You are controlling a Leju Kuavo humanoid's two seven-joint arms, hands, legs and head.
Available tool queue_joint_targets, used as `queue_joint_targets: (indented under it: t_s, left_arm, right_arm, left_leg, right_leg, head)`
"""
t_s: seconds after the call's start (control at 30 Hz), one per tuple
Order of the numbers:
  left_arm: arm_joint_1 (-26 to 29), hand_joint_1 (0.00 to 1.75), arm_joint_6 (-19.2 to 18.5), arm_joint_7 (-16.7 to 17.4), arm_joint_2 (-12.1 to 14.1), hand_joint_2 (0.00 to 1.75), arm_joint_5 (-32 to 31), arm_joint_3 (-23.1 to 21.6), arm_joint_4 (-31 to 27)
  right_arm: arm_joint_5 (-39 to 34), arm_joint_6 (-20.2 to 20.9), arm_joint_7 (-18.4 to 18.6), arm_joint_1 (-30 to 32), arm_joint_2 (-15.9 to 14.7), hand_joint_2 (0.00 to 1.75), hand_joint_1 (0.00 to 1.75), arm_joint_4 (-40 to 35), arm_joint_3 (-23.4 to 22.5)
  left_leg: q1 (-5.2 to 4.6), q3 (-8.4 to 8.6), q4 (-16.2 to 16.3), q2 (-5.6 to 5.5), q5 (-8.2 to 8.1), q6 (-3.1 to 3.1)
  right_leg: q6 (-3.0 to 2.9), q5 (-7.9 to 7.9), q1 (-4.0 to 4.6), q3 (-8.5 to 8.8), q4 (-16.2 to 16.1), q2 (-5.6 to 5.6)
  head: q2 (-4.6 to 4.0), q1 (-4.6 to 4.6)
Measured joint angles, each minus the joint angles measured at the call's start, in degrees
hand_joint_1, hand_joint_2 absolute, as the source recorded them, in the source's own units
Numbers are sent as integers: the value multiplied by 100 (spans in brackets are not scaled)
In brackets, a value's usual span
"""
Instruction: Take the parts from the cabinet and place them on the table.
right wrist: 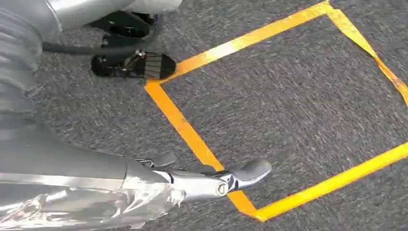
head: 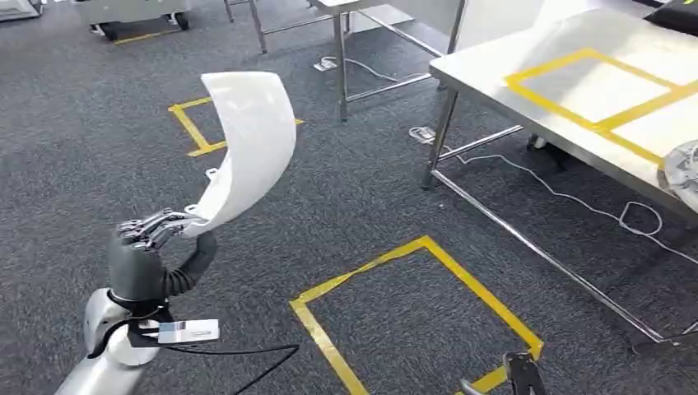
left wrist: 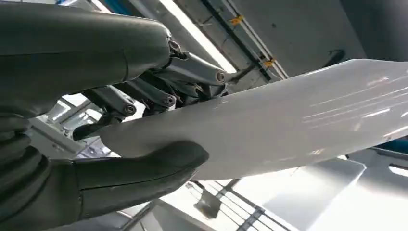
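A white curved shell part (head: 251,140) stands up from my left hand (head: 152,234), which grips its lower end out over the carpet, left of the table. In the left wrist view the thumb (left wrist: 134,173) and the dark fingers (left wrist: 159,94) clamp the part (left wrist: 288,125) between them. The steel table (head: 494,58) with yellow tape boxes stands at the right. A pale grey part (head: 683,169) lies at its right edge. My right hand (head: 520,372) hangs low at the bottom edge. In the right wrist view this hand (right wrist: 159,187) holds nothing, its fingers stretched over the floor.
A yellow tape square (head: 411,313) marks the carpet in front of me, with a smaller one (head: 193,127) behind the part. White cables (head: 576,197) trail under the table. Another table's legs (head: 342,49) and a wheeled cart (head: 140,16) stand farther back.
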Motion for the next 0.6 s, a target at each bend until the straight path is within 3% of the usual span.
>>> queue_joint_targets:
  t_s: [0.03, 0.1, 0.13, 0.17, 0.2, 0.27, 0.3, 0.33, 0.37, 0.4, 0.47, 0.5, 0.53, 0.57, 0.6]
  left_arm:
    - [-3, 175, -2, 9, 4, 175, 2, -15, 0]
    - [-11, 175, -2, 15, 20, 175, 0, -29, 0]
    - [-21, 175, 0, 20, 22, 175, 0, -39, 0]
    - [-29, 175, 0, 35, 28, 175, 0, -57, 7]
    - [-36, 175, 4, 46, 31, 175, 0, -68, 7]
    - [-58, 175, 4, 48, 28, 175, -9, -109, 7]
    - [-88, 175, 7, 50, 33, 175, -5, -114, 7]
    - [-89, 175, 7, 52, 26, 175, 0, -123, 7]
    - [-87, 175, 7, 55, 24, 175, 0, -127, 7]
    - [-93, 175, 9, 55, 22, 175, 0, -131, 7]
    - [-86, 175, 7, 55, 24, 175, -7, -149, 7]
    - [-86, 175, 7, 55, 24, 175, -2, -164, 7]
    - [-87, 175, 7, 55, 22, 175, -2, -171, 7]
    - [-88, 175, 7, 55, 22, 175, 0, -173, 7]
    - [-91, 175, 7, 55, 22, 175, 0, -177, 7]
  right_arm:
    - [2, 2, 7, 14, 0, 175, 0, 2, 0]
    - [13, 2, 31, 23, 0, 175, 0, 4, 0]
    - [18, 0, 46, 22, 0, 175, 0, 4, 0]
    - [22, -4, 52, 12, -4, 175, 0, 4, 0]
    - [26, -7, 63, -10, -4, 175, 0, 4, -2]
    - [31, -7, 63, 6, -7, 175, 0, 4, -2]
    - [31, -9, 63, 25, -11, 175, 0, 4, -2]
    - [33, -11, 66, 32, -22, 175, 0, 4, -5]
    - [33, -11, 61, 15, -22, 175, 0, 7, -5]
    - [35, -13, 61, -12, -20, 175, 0, 7, 0]
    - [33, -13, 61, -18, -17, 175, 0, 7, 0]
    - [33, -13, 61, 0, -17, 175, 0, 9, -2]
    - [33, -13, 63, 17, -17, 175, 0, 11, -2]
    - [33, -13, 63, 29, -17, 175, 0, 13, -2]
    - [37, -11, 63, 37, -17, 175, 0, 15, -5]
  left_leg:
    - [1, -94, -59, -1, 201, -5]
    - [8, 55, -725, -37, 873, -14]
    - [27, 224, -1225, -123, 1237, -37]
    - [71, 304, -1534, -358, 1343, -74]
    - [90, 461, -1778, -387, 1135, -18]
    - [55, 470, -1759, -306, 1079, 71]
    - [50, 483, -1759, -259, 1045, 121]
    - [57, 568, -1772, -224, 1027, 161]
    - [50, 636, -1780, -186, 985, 205]
    - [35, 685, -1784, -126, 918, 223]
    - [11, 820, -1784, -8, 786, 251]
    - [7, 910, -1784, 35, 709, 253]
    - [4, 1015, -1785, 83, 632, 252]
    - [0, 1127, -1785, 131, 549, 247]
    - [-6, 1265, -1790, 187, 450, 238]
  right_leg:
    - [7, -48, -7, 69, 0, 80]
    - [40, -162, -35, 249, 1, 245]
    - [75, -234, -56, 342, 0, 321]
    - [122, -300, -46, 351, 7, 378]
    - [154, -376, -35, 321, 45, 463]
    - [203, -341, -57, 401, -16, 511]
    - [214, -356, -56, 409, -27, 503]
    - [232, -373, -59, 360, 43, 403]
    - [263, -335, -29, 214, 341, 95]
    - [275, -370, -25, -71, 777, -77]
    - [289, -692, -29, -678, 1590, -183]
    - [294, -846, -28, -913, 1828, -196]
    - [291, -852, -29, -1031, 1819, -197]
    - [280, -755, -28, -1049, 1621, -200]
    - [251, -509, -27, -977, 1233, -223]
  head:
    - [0, 2]
    - [0, -2]
    - [0, 4]
    - [0, -15]
    - [0, -39]
    - [0, -15]
    - [0, -4]
    - [0, -9]
    - [0, 29]
    - [0, 39]
    - [0, 35]
    - [0, 35]
    - [0, 37]
    - [0, 37]
    - [0, 40]
